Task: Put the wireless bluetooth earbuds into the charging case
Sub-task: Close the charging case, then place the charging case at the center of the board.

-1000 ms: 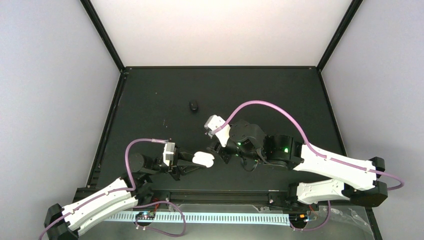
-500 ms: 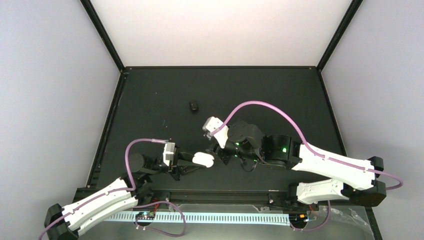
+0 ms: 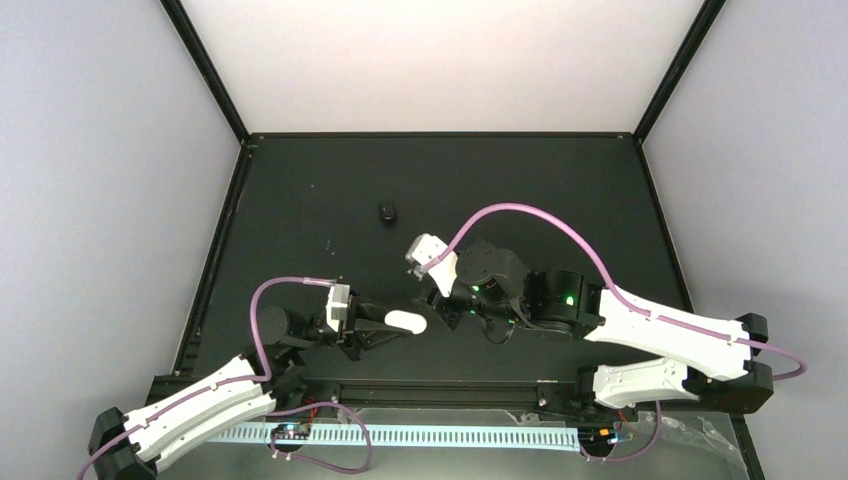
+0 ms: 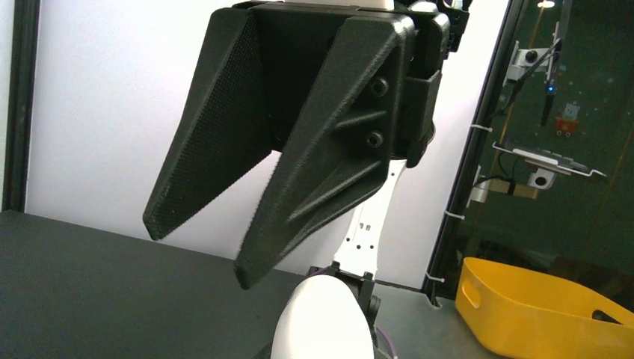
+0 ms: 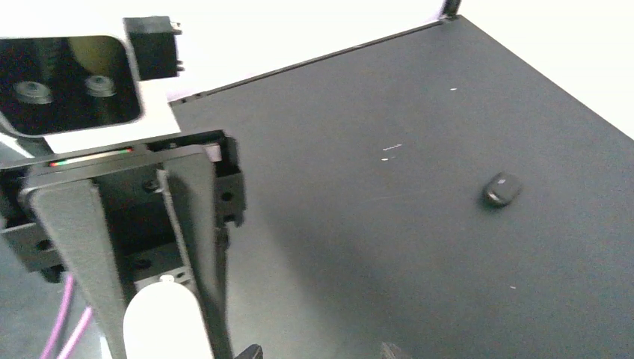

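My left gripper (image 3: 400, 323) is shut on a white oval charging case (image 3: 406, 321), held near the table's front middle. The case fills the bottom of the left wrist view (image 4: 325, 318) and sits between the left fingers (image 5: 191, 247) in the right wrist view (image 5: 161, 321). My right gripper (image 3: 447, 312) is open and empty, just right of the case, its fingers angled down (image 4: 203, 250). Only its tips show in its own view (image 5: 320, 350). A small black rounded piece (image 3: 387, 212) lies farther back (image 5: 502, 188); I cannot tell if it is a bud or a case. No white bud shows.
The black table (image 3: 560, 190) is boxed in by black frame posts and pale walls. A yellow bin (image 4: 538, 307) stands beyond the table's right side. Purple cables loop over both arms.
The white case in my left gripper looks flatter and lower than before. My right gripper has shifted slightly left toward it. The black piece has not moved.
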Action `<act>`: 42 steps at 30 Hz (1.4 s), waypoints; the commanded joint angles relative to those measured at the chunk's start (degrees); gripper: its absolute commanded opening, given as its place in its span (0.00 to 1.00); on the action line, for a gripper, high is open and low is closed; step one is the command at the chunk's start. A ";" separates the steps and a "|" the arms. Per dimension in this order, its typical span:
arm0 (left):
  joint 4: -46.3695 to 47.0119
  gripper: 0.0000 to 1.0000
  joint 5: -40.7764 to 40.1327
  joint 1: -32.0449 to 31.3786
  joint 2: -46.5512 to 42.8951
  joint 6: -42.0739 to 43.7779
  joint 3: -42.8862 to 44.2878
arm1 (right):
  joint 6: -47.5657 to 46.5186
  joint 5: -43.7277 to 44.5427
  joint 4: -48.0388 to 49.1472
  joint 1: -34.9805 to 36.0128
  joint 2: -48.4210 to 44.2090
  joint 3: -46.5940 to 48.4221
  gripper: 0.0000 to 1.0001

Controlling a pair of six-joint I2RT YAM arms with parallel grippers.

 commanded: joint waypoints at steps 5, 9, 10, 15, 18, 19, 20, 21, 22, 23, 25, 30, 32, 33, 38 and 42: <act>-13.07 0.02 -22.08 -0.37 -0.99 -0.63 2.36 | 8.98 14.25 7.00 -8.46 -10.70 -8.49 0.49; -25.16 0.02 -36.23 2.27 3.63 -3.11 7.51 | 14.62 7.75 11.94 -16.93 -14.92 -16.58 0.58; -28.19 0.02 -35.98 4.48 6.26 -3.71 9.62 | 15.31 7.26 12.55 -17.82 -15.13 -18.52 0.61; -30.16 0.01 -20.86 20.95 22.91 -11.09 14.00 | 16.29 8.05 13.88 -18.56 -15.33 -23.67 0.63; -28.26 0.02 -15.17 28.11 32.12 -12.41 16.11 | 16.17 7.88 14.89 -18.62 -16.30 -26.08 0.63; -28.87 0.02 -14.57 30.08 35.83 -11.88 17.23 | 16.09 7.75 15.11 -18.64 -16.66 -26.68 0.63; -30.07 0.02 -14.15 32.09 38.49 -11.52 18.77 | 16.05 7.72 15.27 -18.63 -17.01 -27.13 0.63; -31.07 0.02 -13.07 34.02 41.31 -11.33 20.18 | 15.97 7.66 15.49 -18.62 -17.36 -27.79 0.63; -32.06 0.02 -12.65 35.99 43.90 -11.03 21.74 | 15.94 7.54 15.83 -18.69 -17.69 -28.33 0.63; -32.48 0.02 -12.57 37.67 46.08 -11.17 22.84 | 15.94 7.36 16.16 -18.71 -17.98 -29.01 0.64; -30.81 0.01 -11.33 41.31 50.36 -11.90 23.49 | 15.98 6.51 16.95 -18.70 -18.33 -30.11 0.64; -32.59 0.02 -10.07 48.53 59.57 -11.94 28.75 | 16.06 4.66 16.45 -18.71 -19.30 -31.74 0.64; -34.84 0.02 -9.98 49.32 63.12 -10.63 31.77 | 15.83 5.01 16.14 -18.75 -20.46 -32.36 0.64; -36.01 0.02 -10.10 49.56 64.49 -9.85 33.09 | 15.67 5.11 16.00 -18.72 -21.07 -32.72 0.64; -39.71 0.03 -11.79 50.61 68.68 -6.72 36.82 | 14.63 5.65 14.81 -18.71 -23.32 -33.61 0.64; -39.70 0.08 -11.81 50.86 70.61 -5.84 37.07 | 13.68 5.14 13.72 -18.68 -23.87 -33.52 0.64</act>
